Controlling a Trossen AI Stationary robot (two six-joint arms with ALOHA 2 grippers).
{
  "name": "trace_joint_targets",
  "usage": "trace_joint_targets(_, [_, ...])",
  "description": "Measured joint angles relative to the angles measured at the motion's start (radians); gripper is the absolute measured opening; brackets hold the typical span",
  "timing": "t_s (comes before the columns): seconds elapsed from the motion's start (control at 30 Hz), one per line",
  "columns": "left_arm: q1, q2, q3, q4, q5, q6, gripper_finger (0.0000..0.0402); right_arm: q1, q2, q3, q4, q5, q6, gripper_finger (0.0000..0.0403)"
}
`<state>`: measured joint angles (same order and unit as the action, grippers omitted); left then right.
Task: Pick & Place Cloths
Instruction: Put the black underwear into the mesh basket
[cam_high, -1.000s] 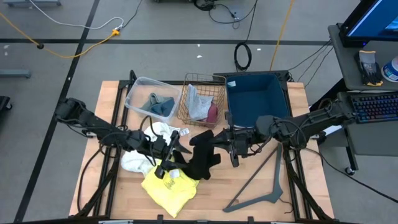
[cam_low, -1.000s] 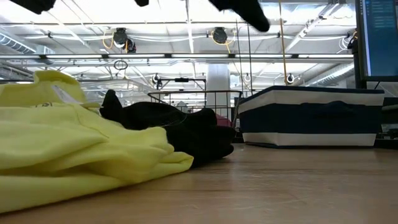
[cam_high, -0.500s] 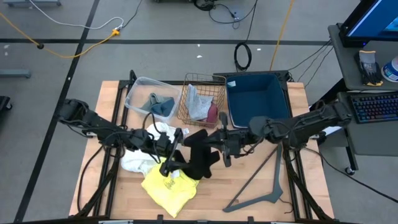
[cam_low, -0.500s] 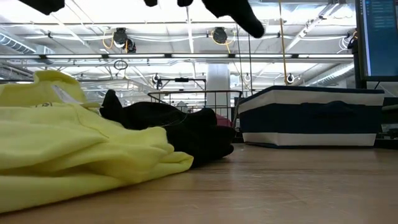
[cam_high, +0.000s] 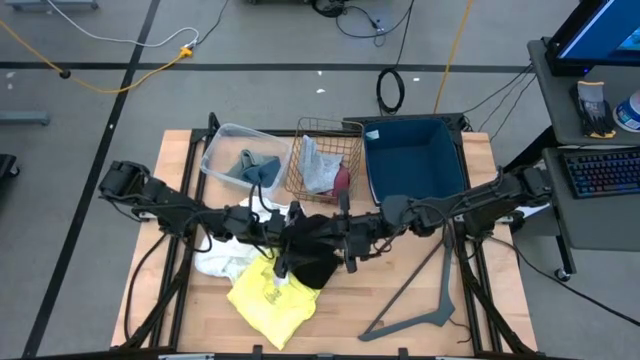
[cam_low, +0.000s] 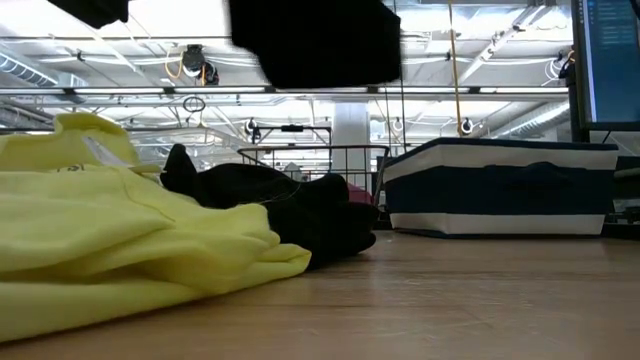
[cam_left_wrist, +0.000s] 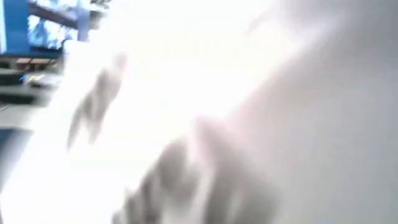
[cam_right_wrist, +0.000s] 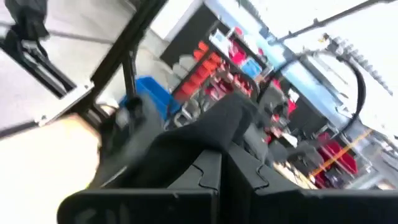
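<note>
Two of my arms meet over the middle of the wooden table in the high view: my left gripper and my right gripper both sit at the crumpled black cloth, one on each side of it. From up there I cannot tell how far either pair of fingers is spread. Just beside the black cloth lie the yellow cloth and the large white cloth; the teal-blue cloth is in the clear plastic bin, the grey cloth and the maroon cloth are in the copper wire basket, and the navy fabric bin stands next to that. A grey plastic hanger lies near the table's right edge. In the low view the yellow cloth fills the near left, with black cloth heaped behind it, touching it — more black cloth hangs in the air at the top. My left wrist view is washed out to white. My right wrist view shows my two fingers pressed tight together on a fold of the black cloth.
</note>
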<state>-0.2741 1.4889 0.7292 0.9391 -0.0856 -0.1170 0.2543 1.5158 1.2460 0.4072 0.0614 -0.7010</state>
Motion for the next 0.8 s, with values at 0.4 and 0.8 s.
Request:
trace_joint_targets(0.4, [0.016,-0.001,0.0,-0.113,-0.019,-0.044,0.0172,0.0,0.002,0.0,0.025,-0.063,0.034,0.0])
trace_joint_targets(0.8, [0.016,-0.001,0.0,-0.173,0.038,-0.053,0.0011,0.003,-0.004,0.0,-0.112,-0.058,0.111,0.0018])
